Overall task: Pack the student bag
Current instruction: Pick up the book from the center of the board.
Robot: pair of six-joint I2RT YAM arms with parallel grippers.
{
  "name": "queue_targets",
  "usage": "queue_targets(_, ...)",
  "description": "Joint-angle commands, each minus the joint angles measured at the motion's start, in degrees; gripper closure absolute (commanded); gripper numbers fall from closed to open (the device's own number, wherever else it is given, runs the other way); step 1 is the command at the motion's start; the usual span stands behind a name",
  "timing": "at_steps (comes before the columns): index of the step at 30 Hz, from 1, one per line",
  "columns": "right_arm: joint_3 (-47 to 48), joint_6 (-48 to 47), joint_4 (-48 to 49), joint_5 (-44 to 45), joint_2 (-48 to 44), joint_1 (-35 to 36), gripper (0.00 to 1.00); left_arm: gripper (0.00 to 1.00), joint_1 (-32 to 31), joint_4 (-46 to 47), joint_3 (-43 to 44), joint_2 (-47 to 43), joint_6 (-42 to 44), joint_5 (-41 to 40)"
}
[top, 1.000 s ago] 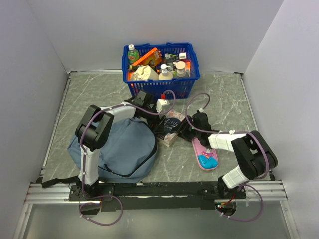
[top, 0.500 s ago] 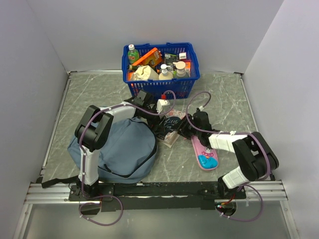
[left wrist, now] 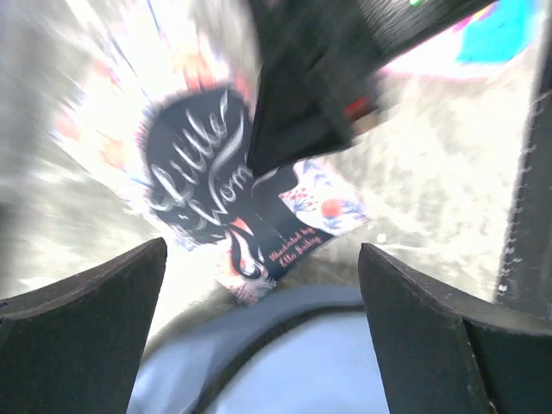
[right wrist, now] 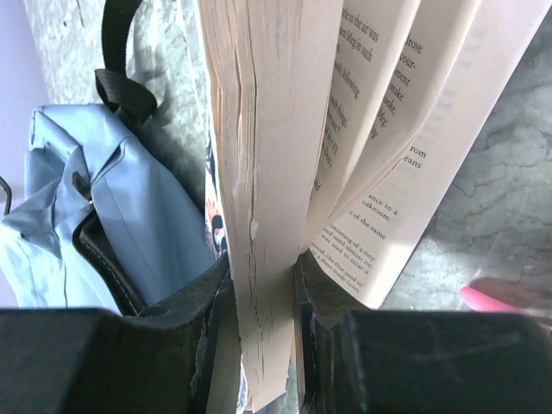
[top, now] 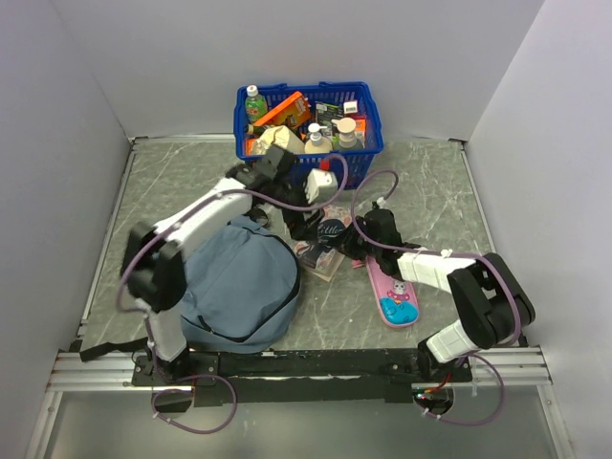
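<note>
Book (right wrist: 267, 172): now clamped by right gripper (right wrist: 263, 293), at 3 o'clock of student bag (top: 234, 287); left gripper (left wrist: 263, 302), spread empty, is withdrawn; packing is judged next.

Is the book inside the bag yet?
No, the book is outside, beside the student bag, with the right gripper pinching some of its pages.

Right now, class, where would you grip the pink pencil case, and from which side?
Grip the pink pencil case across its middle, coming straight down from above: it lies flat on the table, long and narrow, so its two long sides are easy to pinch.
</note>
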Motion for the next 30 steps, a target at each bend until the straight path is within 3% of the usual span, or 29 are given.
queue_targets(1, 3.29, -3.5, 1.92, 1.63, -5.51, 0.17, 1.0, 0.04, -0.66, -15.73, 7.44, -11.61, 1.92, -4.89)
queue_targets(3, 4.17, -4.72, 0.87, 1.54, -6.04, 0.26, 1.0, 0.04, -0.57, -16.27, 0.96, -15.83, -3.53, -6.3)
queue_targets(6, 4.79, -5.17, 0.25, 1.28, -6.22, -0.09, 1.0, 0.04, -0.66, -19.88, -7.57, -20.92, -0.12, -5.32)
queue_targets(9, 4.27, -4.39, 0.86, 0.4, -6.48, -0.53, 1.0, 0.04, -5.47, -10.25, -21.44, -34.09, -1.25, -15.48)
queue_targets(11, 4.17, -4.21, 1.3, -0.04, -6.22, -0.88, 1.0, 0.04, -7.85, -7.49, -27.25, -37.98, -1.26, -18.68)
queue_targets(17, 4.53, -4.03, 0.34, 0.04, -6.74, -0.89, 1.0, 0.01, -12.69, -5.29, -34.65, -41.32, -3.27, -23.7)
queue_targets(21, 3.65, -3.68, 0.95, 0.13, -7.18, -0.97, 1.0, 0.05, -14.71, -2.66, -38.96, -41.68, -2.4, -27.04)
queue_targets(27, 3.03, -3.24, 0.95, 0.4, -6.92, -0.97, 1.0, 0.02, -17.0, -1.43, -40.38, -40.98, -4.07, -25.02)
queue_targets(30, 2.77, -2.71, 1.74, 0.22, -6.74, -1.15, 1.0, 0.11, -18.31, 1.02, -42.48, -40.63, -3.28, -28.69)
